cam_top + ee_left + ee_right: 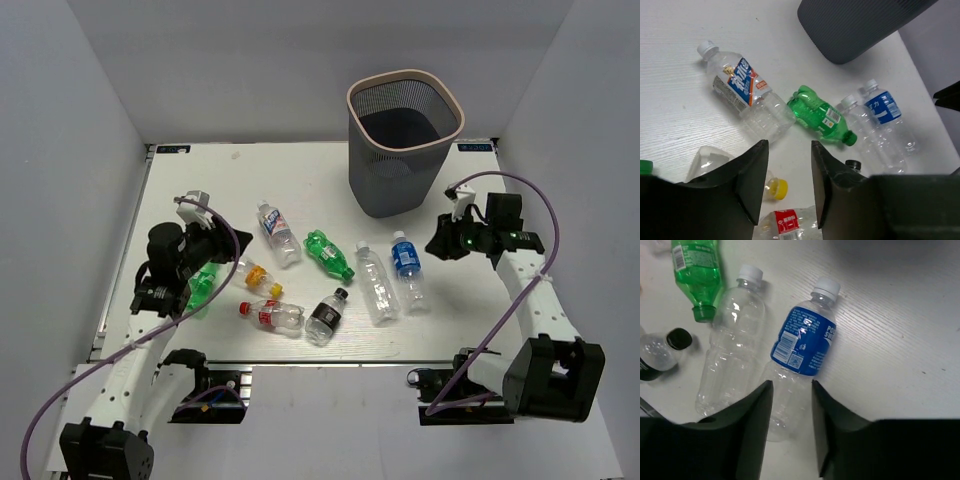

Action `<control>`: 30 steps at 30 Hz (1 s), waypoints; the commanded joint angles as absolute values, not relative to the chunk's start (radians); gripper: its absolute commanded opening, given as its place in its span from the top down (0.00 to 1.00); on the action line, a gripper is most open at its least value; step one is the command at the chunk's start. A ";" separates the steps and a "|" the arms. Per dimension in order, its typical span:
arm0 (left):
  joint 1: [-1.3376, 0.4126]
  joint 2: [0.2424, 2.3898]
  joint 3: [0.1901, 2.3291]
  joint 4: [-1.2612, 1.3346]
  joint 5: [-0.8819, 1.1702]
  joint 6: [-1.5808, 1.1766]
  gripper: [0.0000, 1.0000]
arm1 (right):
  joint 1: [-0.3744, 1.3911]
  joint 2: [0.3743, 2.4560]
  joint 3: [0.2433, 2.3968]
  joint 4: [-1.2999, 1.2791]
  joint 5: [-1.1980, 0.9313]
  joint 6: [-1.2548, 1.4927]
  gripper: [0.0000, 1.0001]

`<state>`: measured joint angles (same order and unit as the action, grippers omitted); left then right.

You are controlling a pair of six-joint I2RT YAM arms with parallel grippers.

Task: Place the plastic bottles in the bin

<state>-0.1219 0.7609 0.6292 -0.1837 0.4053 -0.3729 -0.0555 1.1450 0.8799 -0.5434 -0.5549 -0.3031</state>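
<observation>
Several plastic bottles lie on the white table (300, 170): a blue-and-white labelled one (277, 233), a green one (329, 254), a clear one (376, 283), a blue-labelled one (407, 268), a black-labelled one (326, 316), a red-labelled one (272, 315), a yellow-capped one (258, 275) and a second green one (203, 285). The mesh bin (405, 140) stands at the back. My left gripper (222, 248) is open and empty above the yellow-capped bottle (776, 188). My right gripper (441, 240) is open and empty; the blue-labelled bottle's (802, 340) base shows between its fingers.
Grey walls close in the table at the left, back and right. The bin's dark side (855, 25) shows at the top of the left wrist view. The clear bottle (732, 355) lies right beside the blue-labelled one.
</observation>
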 commanded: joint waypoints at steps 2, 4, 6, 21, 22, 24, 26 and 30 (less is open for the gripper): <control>-0.123 0.811 0.614 -0.149 0.439 -0.380 0.49 | -0.023 1.189 0.954 -0.519 -0.568 -0.299 0.35; -0.132 0.854 0.614 -0.161 0.449 -0.380 0.22 | -0.002 1.233 0.951 -0.493 -0.473 -0.253 0.10; -0.132 0.883 0.635 -0.170 0.449 -0.380 0.09 | 0.041 1.273 0.947 -0.483 -0.440 -0.224 0.10; -0.181 1.164 0.828 -0.259 0.167 -0.324 0.00 | 0.210 1.463 0.804 -0.253 -0.060 -0.115 0.10; -0.193 1.187 0.839 -0.244 0.141 -0.324 0.00 | 0.215 1.498 0.808 -0.241 -0.042 -0.110 0.10; -0.207 1.270 0.874 -0.213 0.115 -0.324 0.00 | 0.216 1.531 0.810 -0.233 -0.029 -0.101 0.12; -0.242 1.340 0.928 -0.213 0.084 -0.324 0.00 | 0.219 1.560 0.815 -0.232 -0.021 -0.095 0.25; -0.305 1.528 1.046 -0.236 0.028 -0.324 0.00 | 0.210 1.534 0.816 -0.253 -0.104 -0.135 0.63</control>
<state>-0.2646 1.4712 0.9714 -0.2321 0.0982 -0.3328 0.2115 1.5383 0.8162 -0.2424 -0.0711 -0.1184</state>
